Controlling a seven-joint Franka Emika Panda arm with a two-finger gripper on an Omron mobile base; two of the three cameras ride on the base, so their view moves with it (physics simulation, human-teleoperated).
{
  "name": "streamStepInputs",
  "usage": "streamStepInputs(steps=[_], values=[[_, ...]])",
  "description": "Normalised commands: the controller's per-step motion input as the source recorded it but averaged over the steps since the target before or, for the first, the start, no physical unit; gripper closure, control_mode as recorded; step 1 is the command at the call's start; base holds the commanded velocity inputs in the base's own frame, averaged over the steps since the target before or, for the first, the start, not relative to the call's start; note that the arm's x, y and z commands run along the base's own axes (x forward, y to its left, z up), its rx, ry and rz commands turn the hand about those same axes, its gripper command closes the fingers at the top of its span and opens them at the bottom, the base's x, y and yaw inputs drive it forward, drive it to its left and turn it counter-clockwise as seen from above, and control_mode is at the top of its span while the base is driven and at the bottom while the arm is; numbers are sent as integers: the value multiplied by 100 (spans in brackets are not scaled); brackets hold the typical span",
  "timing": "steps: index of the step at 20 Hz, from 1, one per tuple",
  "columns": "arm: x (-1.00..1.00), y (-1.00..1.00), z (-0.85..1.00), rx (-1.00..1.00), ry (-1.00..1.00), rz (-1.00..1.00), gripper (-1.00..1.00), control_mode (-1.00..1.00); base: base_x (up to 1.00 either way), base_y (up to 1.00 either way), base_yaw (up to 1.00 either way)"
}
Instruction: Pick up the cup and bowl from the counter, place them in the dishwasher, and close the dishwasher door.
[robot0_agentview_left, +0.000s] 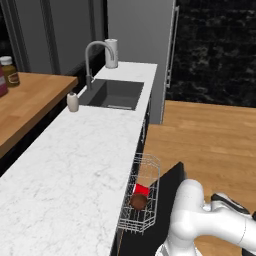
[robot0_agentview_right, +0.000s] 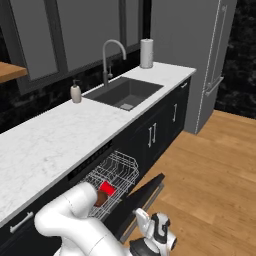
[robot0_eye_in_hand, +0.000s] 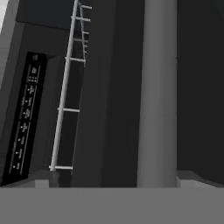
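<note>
- Red cup (robot0_agentview_left: 141, 189) and dark brown bowl (robot0_agentview_left: 138, 201) both sit in the silver wire rack (robot0_agentview_left: 147, 167), touching or nearly, bowl nearer the base.
- Rack is pulled out of the dishwasher (robot0_agentview_right: 90, 167) under the white marble counter (robot0_agentview_left: 75, 165); counter holds no cup or bowl.
- Dishwasher door (robot0_agentview_right: 145, 192) hangs partly open, tilted up from its bottom hinge.
- Step, as I judge it: loading done, closing the door is in hand.
- Gripper (robot0_eye_in_hand: 113, 181) low, facing the door and rack edge at close range; jaws spread wide, holding nothing.
- Next likely needs: get under or behind the door edge and push up; rack probably has to slide in first or the door jams.
- Count: one cup, one bowl, one rack, one door, one sink (robot0_agentview_left: 114, 94), one soap bottle (robot0_agentview_left: 73, 102).
</note>
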Motion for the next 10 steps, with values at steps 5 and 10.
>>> streamStepInputs(steps=[5,10], values=[[54,76,-11,45,-57,34,-100,-100,0,0,0],[44,40,5,52,-42,42,-100,-100,0,0,0]])
